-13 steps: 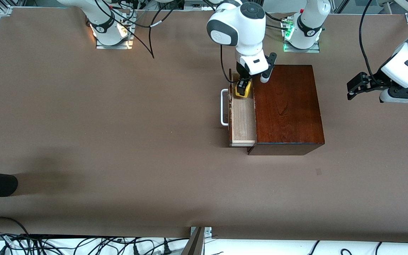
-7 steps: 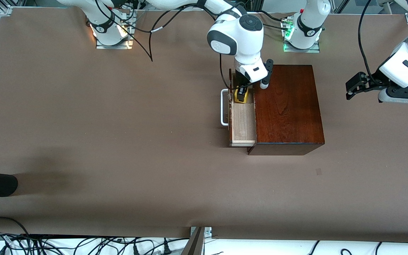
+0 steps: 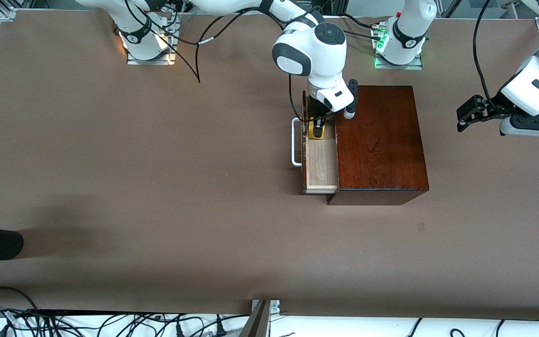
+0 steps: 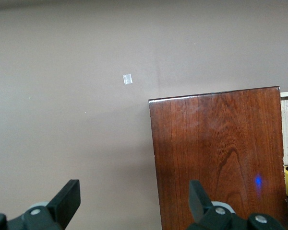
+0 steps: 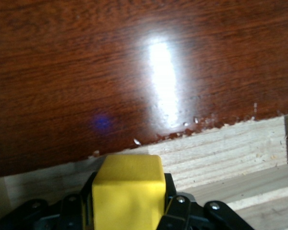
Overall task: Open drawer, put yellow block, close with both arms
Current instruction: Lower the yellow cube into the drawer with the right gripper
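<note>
1. Wood showed pale inside the drawer (image 3: pixel 320 161), which was already pulled out of the dark box (image 3: pixel 379 140) toward the right arm's end of the surface (image 3: pixel 157 187), so the opening step looked done.

2. Its white handle (image 3: pixel 295 142) stuck out from the dark drawer front, and nothing was touching it.

3. The right gripper (image 3: pixel 317 127) was down low over the end of the open drawer that lay farther from the front camera, and its jaws were squeezed shut on the yellow block (image 3: pixel 316 129).

4. In the right wrist view, the yellow block (image 5: pixel 128 194) sat between the black jaws with the pale drawer wood and the shiny box side just past it (I could not tell if the block was touching the drawer floor).

5. So the block was not let go yet; I think putting it in was only about half done.

6. The left gripper (image 3: pixel 469 112) waited in the air over bare surface at the left arm's end, well apart from the box, with its jaws wide open and holding nothing.

7. What was left, I think: drop the block, lift away, then push the drawer shut with both arms.
</note>
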